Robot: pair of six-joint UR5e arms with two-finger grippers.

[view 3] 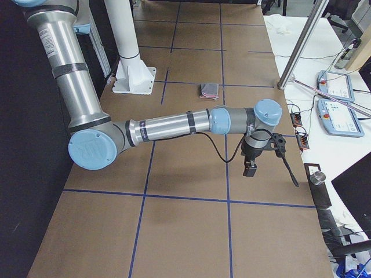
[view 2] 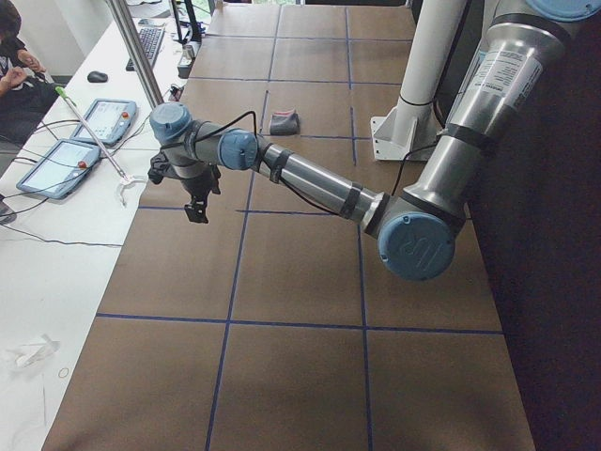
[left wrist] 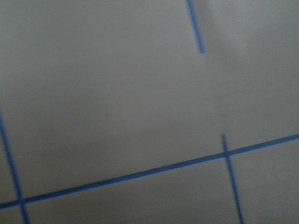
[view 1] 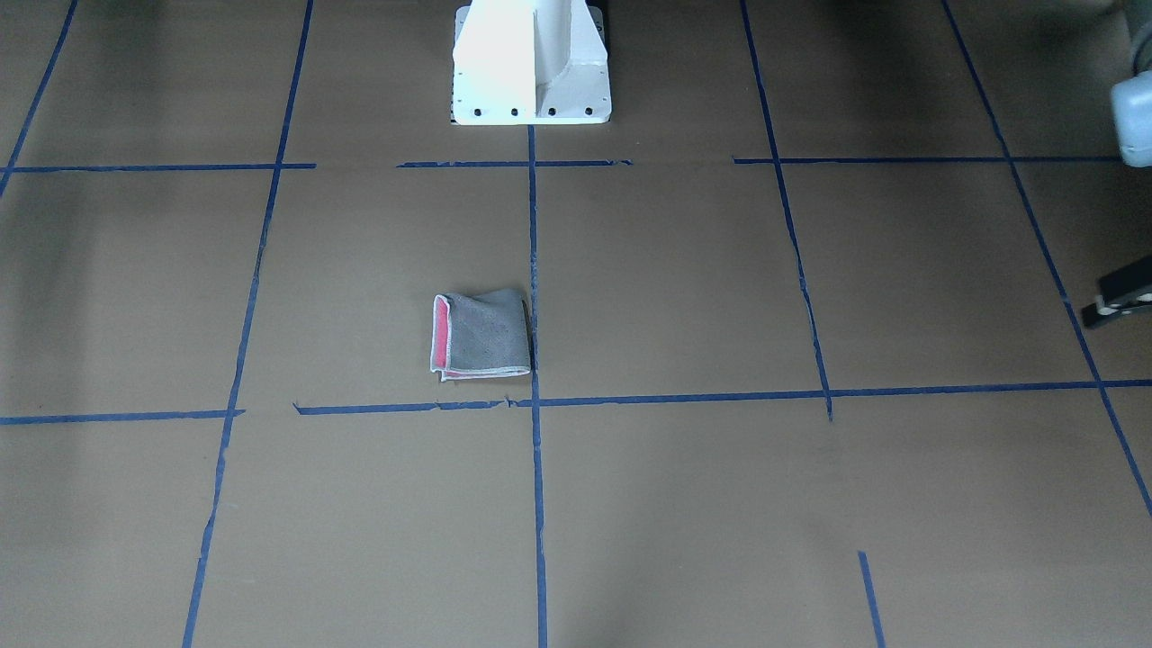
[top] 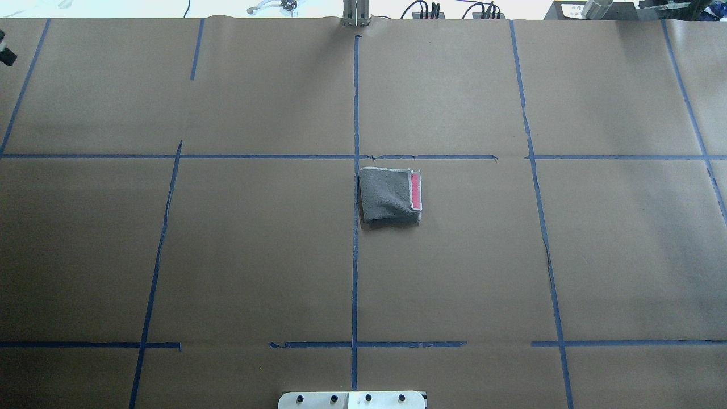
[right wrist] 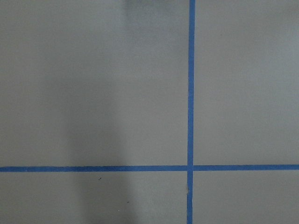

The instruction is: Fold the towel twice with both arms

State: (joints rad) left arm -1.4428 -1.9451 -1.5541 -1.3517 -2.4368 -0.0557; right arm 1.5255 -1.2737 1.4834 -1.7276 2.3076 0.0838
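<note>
— Where's the towel (view 1: 481,335) lying?
— Mid-frame, folded small, grey up. Nothing's pinning it, but that flat fold is holding by itself.
— Claws?
— The left gripper (view 2: 197,209) and right gripper (view 3: 250,169) are hanging well away. Spread or pressed together, I can't tell.

Grey towel (top: 386,196), pink-red edge

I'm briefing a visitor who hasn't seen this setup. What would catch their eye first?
The small folded towel, grey face up with a pink strip along one edge, lying alone beside the centre tape line. Then the left arm and right arm, stretched out over opposite ends of the table, far from it.
</note>
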